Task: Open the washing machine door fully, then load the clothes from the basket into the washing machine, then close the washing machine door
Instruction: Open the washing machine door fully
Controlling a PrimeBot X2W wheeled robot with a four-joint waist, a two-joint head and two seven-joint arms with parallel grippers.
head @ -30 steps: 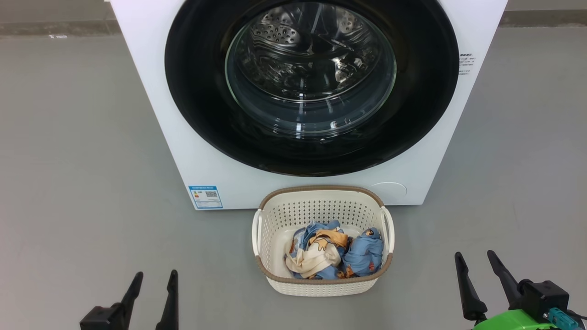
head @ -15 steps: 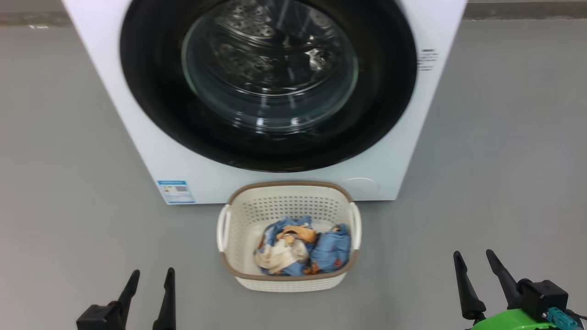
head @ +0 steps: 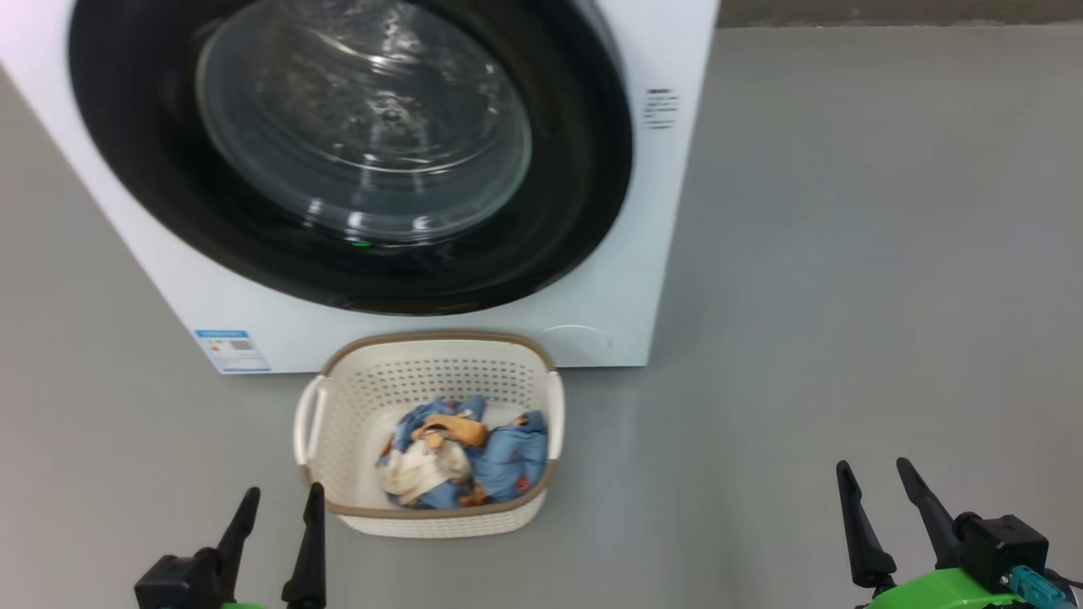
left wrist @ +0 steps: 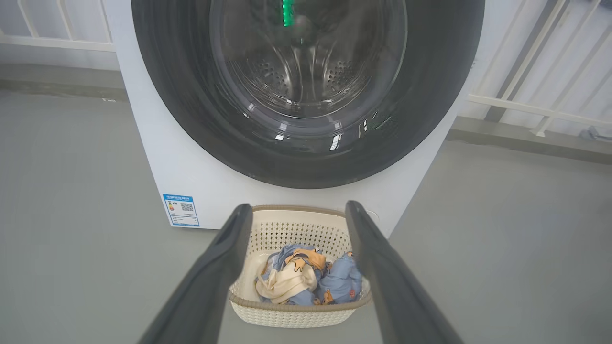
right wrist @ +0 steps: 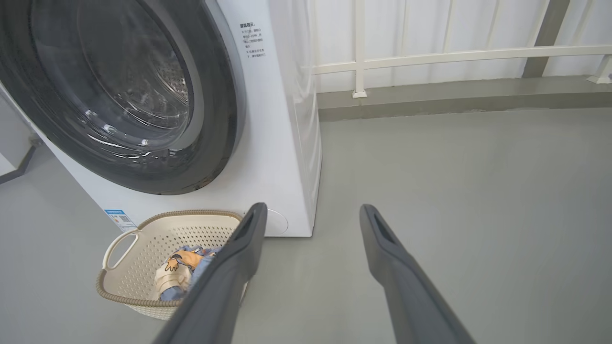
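Left hand [head: 284, 491] and right hand [head: 871, 465] are hanging wide open and empty, and reaching for the shut washing machine door [head: 575, 169] is probably risking clipping the basket [head: 436, 337] at lower centre.

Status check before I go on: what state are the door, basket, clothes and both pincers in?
washing machine door, shut.
basket, upright, loaded.
clothes, crumpled in the basket, not gripped.
left pincer, open, empty.
right pincer, open, empty.
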